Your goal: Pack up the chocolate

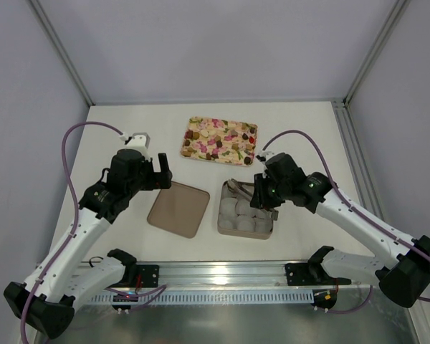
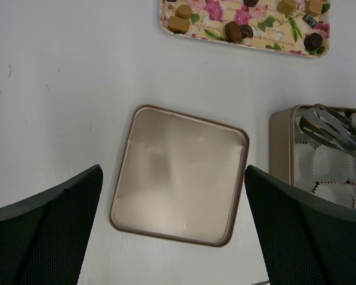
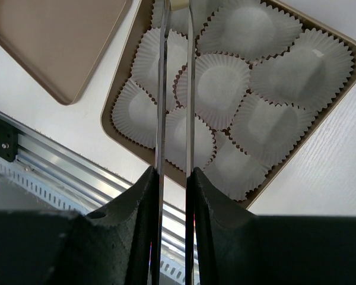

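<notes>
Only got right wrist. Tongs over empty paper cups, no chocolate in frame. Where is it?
Observer: The chocolate sits on the floral tray, past the far side of the tin.
Operator: Tong tips are cut off here. Anything in them?
Observer: No. The tongs are empty at the tips, over the tin's far-left corner.
Operator: Left arm?
Observer: The left end effector is open and empty, hovering by the lid.
</notes>
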Robot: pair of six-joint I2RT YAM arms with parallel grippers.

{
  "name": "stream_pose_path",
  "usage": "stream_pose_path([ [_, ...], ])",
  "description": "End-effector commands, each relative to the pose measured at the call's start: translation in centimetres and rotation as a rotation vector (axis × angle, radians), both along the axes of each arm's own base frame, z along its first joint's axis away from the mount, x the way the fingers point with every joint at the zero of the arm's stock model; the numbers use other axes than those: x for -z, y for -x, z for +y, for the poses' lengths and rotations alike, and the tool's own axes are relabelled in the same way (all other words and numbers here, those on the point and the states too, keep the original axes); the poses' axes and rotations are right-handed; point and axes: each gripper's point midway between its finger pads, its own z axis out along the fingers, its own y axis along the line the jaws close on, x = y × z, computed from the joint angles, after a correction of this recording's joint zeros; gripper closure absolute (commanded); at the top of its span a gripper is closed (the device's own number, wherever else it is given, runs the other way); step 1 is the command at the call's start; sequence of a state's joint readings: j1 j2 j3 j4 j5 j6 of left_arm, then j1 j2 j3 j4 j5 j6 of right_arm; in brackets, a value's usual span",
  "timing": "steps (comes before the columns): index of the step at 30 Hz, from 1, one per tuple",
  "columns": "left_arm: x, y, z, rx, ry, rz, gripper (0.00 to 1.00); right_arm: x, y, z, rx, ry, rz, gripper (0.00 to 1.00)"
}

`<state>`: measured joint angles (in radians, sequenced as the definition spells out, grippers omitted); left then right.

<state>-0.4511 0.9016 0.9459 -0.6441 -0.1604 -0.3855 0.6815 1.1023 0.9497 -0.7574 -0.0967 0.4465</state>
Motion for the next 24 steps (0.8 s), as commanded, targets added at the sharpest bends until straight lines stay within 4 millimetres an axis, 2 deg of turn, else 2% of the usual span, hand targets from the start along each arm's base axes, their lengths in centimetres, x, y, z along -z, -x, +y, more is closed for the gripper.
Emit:
stream_pose_path([
  [1, -1.7, -0.5, -0.2, 0.002, 0.023, -0.042, 0.0, -0.1, -0.2, 0.7, -0.009, -0.027, -0.011, 0.78],
  [7, -1.7, -0.5, -0.3, 0.005, 0.027, -0.04, 0.0, 0.4, -0.2, 0.7, -0.011, -0.011, -0.003, 0.74],
  [17, -1.8, -0.4, -0.4, 0.007, 0.026, -0.042, 0.0, -0.5, -0.5, 0.6, -0.013, -0.005, -0.021, 0.62],
  [24, -1.9, -0.4, -0.3, 0.006, 0.028, -0.046, 0.0, -1.2, -0.5, 0.9, -0.016, -0.019, -0.029, 0.6],
])
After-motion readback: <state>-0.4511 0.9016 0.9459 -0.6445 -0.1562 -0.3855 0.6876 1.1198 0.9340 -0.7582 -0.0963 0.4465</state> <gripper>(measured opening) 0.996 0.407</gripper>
